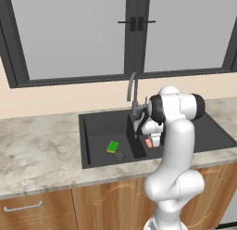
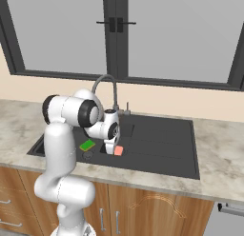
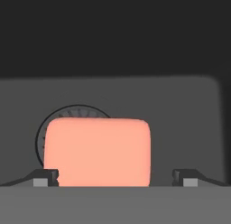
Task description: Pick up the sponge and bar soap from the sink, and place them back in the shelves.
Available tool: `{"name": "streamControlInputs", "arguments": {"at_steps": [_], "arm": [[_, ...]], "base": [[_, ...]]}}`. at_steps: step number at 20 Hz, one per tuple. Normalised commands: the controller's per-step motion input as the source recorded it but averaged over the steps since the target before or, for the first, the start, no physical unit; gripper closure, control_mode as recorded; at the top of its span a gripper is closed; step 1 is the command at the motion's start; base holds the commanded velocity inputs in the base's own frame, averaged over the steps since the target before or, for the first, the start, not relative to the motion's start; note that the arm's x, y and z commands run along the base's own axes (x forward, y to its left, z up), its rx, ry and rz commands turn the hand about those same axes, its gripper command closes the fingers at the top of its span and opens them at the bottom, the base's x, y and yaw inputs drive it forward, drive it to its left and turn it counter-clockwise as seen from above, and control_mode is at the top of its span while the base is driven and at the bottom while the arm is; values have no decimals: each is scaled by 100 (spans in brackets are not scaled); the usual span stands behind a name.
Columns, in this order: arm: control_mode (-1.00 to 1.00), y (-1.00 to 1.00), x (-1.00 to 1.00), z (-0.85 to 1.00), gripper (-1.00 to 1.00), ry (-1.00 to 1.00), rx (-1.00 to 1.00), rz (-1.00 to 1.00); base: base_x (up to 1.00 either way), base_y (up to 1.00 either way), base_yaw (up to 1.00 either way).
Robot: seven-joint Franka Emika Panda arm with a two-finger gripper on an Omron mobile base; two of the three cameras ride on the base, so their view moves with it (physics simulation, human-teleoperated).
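In your hand view the gripper [image 3: 115, 179] stands wide open with nothing in it, one fingertip [image 3: 45, 178] at the left edge of the bar soap [image 3: 97, 151] and the other well clear to its right. The soap lies flat on the sink [image 3: 180, 119] floor with its long side running across between the fingertips, partly covering a round drain [image 3: 67, 117] behind it. Your base views add what the hand view lacks: the sponge [image 1: 112, 146] lies in the other basin, beside the drain [image 1: 120, 155] there, across the divider from the soap [image 1: 148, 143], its long axis slanting away toward the faucet [image 1: 133, 92]. The sink is set in the marble bench [image 1: 37, 150], with the window [image 1: 69, 34] behind the faucet.
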Motion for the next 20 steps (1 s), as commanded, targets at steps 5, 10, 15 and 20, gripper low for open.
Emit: {"name": "streamControlInputs", "arguments": {"at_steps": [5,10,15,20], "arm": [[-100,0,1,-7,-100,0,0,0],[-100,0,0,-3,-100,0,0,0],[-100,0,0,0,-100,0,0,0],[-100,0,0,-1,-100,0,0,0]], "base": [[0,0,0],[0,0,0],[0,0,0],[0,0,0]]}}
